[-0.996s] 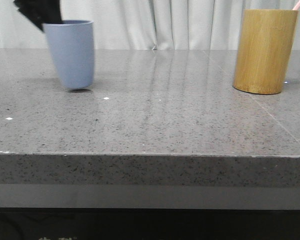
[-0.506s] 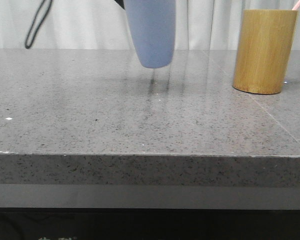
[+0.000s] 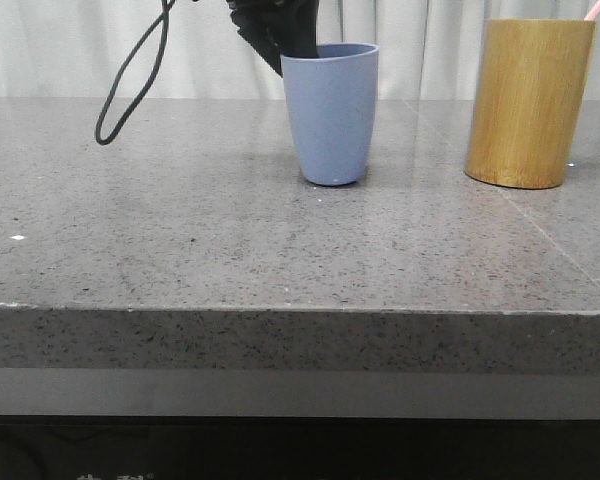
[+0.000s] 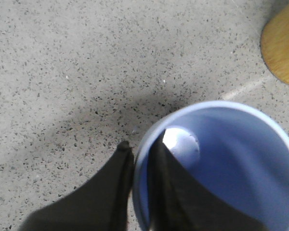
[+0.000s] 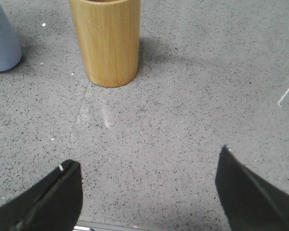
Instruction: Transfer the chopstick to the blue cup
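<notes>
left gripper (image 4: 137, 192) pinching the blue cup (image 3: 330, 112) at its rim, one finger inside the wall, one outside; cup upright on the table (image 3: 280, 250). right gripper (image 5: 147, 185) spread wide, empty, low over the stone. chopstick (image 3: 597, 9) well ahead of the right fingers, standing near upright in the bamboo holder (image 5: 106, 41), pink tip just above the rim. nearer to the right arm, probably; cup just beside the holder.

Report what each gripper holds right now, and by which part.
Left gripper pinches the blue cup by its rim, one finger inside, one outside. Right gripper is open, holding nothing.
</notes>
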Controlling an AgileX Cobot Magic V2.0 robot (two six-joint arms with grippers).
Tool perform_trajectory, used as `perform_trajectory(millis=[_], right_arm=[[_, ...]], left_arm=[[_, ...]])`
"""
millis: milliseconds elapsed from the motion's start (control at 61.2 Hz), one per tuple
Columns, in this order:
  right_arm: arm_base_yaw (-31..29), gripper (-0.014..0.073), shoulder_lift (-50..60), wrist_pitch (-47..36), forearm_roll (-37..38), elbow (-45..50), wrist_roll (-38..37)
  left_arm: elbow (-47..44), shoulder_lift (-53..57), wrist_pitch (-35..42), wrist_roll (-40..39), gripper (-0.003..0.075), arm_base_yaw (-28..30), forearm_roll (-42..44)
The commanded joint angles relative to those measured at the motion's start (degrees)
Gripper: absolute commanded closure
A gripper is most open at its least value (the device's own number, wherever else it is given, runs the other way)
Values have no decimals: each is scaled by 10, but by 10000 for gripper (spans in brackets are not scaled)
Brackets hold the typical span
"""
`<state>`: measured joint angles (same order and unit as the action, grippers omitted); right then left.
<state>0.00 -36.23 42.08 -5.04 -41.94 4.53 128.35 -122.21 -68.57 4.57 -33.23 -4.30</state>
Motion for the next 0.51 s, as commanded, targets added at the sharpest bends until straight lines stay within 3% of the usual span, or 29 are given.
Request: perform_trajectory(millis=[0, 98, 490], right_arm=[[-2, 11, -4, -38, -5, -15, 5], [-2, 11, -4, -39, -5, -15, 5], [-13, 11, -7, -136, -12, -15, -12]], left_arm=[[22, 36, 25, -7, 501, -4, -6], [23, 36, 25, -7, 421, -4, -6], [54, 67, -14, -7, 426, 11, 9]])
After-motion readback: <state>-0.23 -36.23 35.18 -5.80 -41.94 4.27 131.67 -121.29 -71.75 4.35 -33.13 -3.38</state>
